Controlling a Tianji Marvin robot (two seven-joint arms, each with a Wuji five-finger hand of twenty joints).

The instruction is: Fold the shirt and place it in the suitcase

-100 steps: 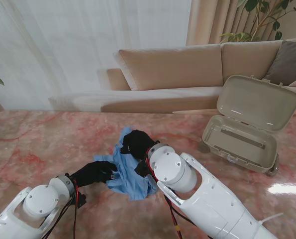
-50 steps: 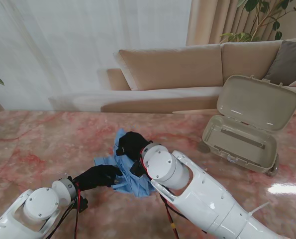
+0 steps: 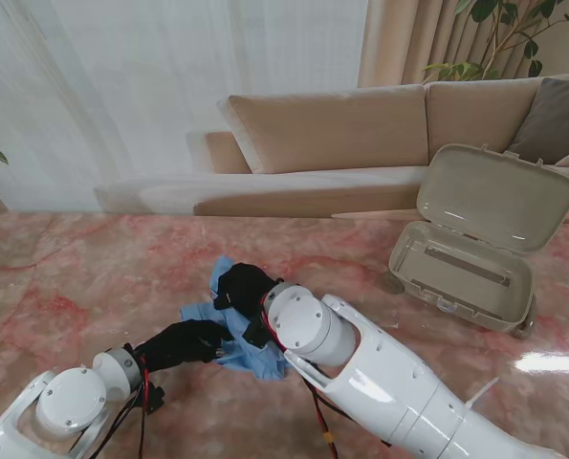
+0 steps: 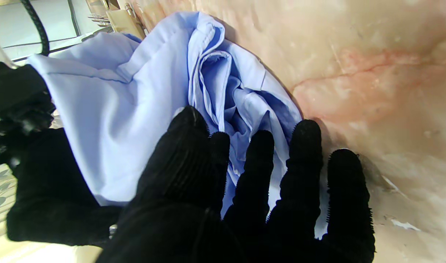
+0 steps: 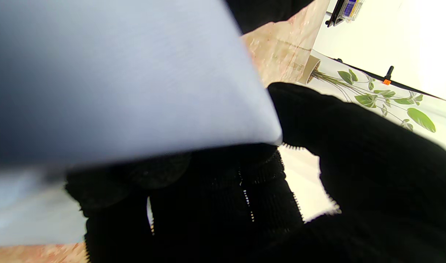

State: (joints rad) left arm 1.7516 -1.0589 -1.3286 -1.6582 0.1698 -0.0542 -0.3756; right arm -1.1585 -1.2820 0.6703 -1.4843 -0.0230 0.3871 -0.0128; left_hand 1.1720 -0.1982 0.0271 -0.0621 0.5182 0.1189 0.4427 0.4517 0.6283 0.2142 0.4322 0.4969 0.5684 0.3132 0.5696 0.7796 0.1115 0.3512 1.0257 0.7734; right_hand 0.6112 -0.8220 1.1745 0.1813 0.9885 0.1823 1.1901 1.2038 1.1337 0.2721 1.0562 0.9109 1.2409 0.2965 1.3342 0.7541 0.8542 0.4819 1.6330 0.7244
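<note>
The right hand (image 3: 238, 286) was closed on a fold of the light-blue shirt (image 3: 251, 344), thumb and fingers pinching cloth near its far edge, while the left hand (image 3: 184, 339) was part open and side-on at the left part of the garment, a little above the table, holding nothing. The shirt sat bunched on the pink marble table (image 3: 74, 277), roughly mid-table and well apart from the open beige suitcase (image 3: 461, 277) at the right. It looked thin, light and limp, the sort of fabric that would sag, crease and slide on the polished stone rather than keep a shape (the left wrist view showed soft ridges and a stitched hem (image 4: 208, 47) piled together). A hold would probably be surest at a hem or seam, with the other palm pinning the bulk. In its crumpled state the shirt had no clear collar or sleeve direction that I could read; its longer axis seemed to run from near me on the right to farther away on the left, though the right arm hid part of it.
</note>
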